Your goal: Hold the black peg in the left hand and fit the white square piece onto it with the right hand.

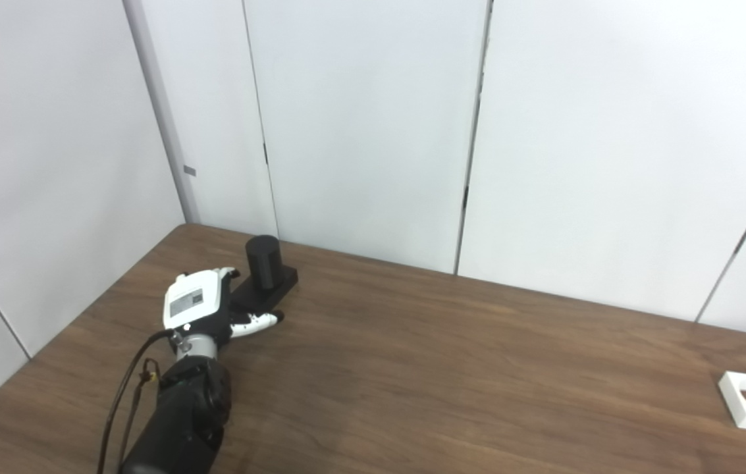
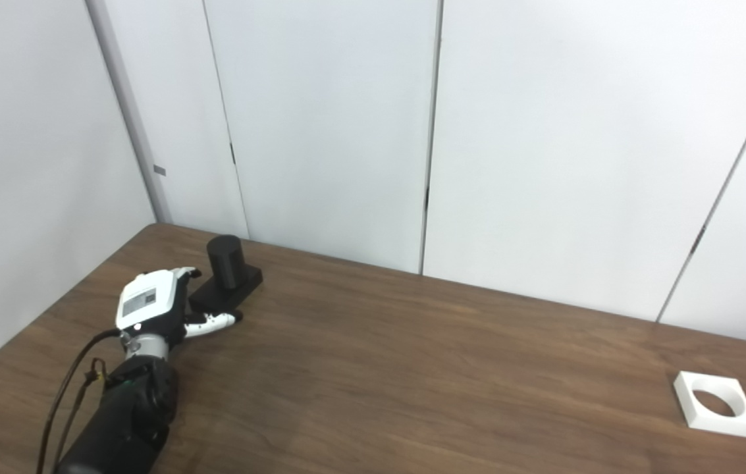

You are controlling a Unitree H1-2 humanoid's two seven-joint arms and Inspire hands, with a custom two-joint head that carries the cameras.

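Left eye view shows the left hand (image 1: 198, 306) resting low at the far left of the wooden counter (image 1: 412, 368), its arm entering from the bottom left edge. The hand lies against the near side of the black peg (image 1: 263, 261), which stands upright on its flat black base. Fingers (image 1: 228, 273) reach along the base's left side and the thumb (image 1: 257, 322) extends across its near edge, spread apart. Whether they actually grip the base cannot be told; the peg remains seated on the counter. The white square piece (image 2: 715, 403), with a round hole through it, lies flat at the counter's near right, well apart from the peg. White wall panels (image 1: 373, 131) stand behind. The right hand is out of frame.
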